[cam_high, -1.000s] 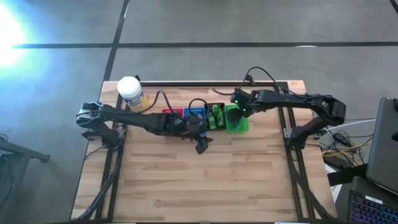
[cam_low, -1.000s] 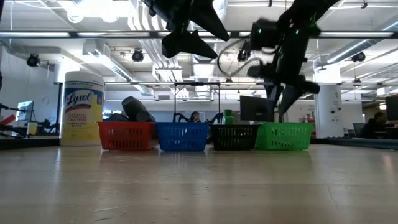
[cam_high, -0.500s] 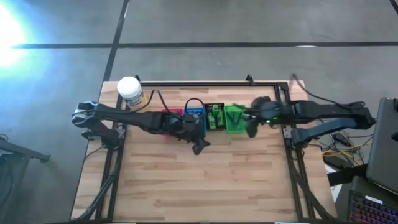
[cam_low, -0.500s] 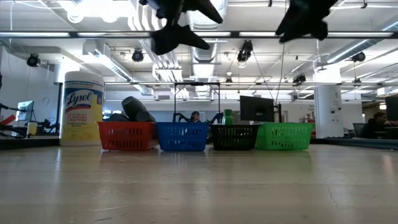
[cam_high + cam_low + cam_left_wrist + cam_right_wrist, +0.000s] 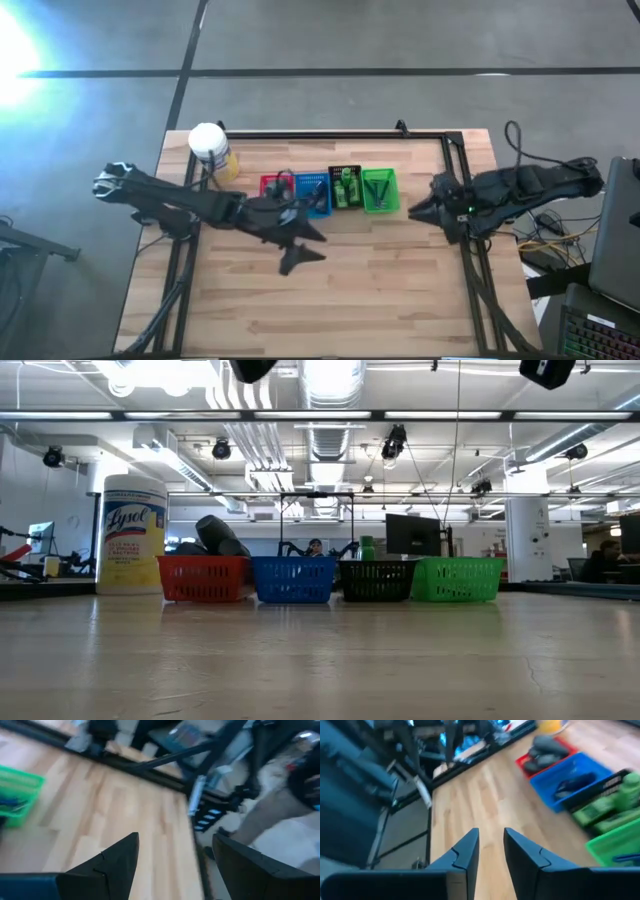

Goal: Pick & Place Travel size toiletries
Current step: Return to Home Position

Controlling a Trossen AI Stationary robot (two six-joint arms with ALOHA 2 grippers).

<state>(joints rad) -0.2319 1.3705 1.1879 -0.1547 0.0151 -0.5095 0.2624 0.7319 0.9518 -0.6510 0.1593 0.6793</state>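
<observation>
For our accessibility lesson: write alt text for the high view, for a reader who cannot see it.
From above: a red bin, blue bin, black bin and green bin stand in a row on a wooden table. The left gripper hangs open in front of them; the right gripper is right of the green bin.

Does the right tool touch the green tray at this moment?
Apart. In the high view, bare table lies between the right tool and the green tray; the left tool hovers elsewhere.
</observation>
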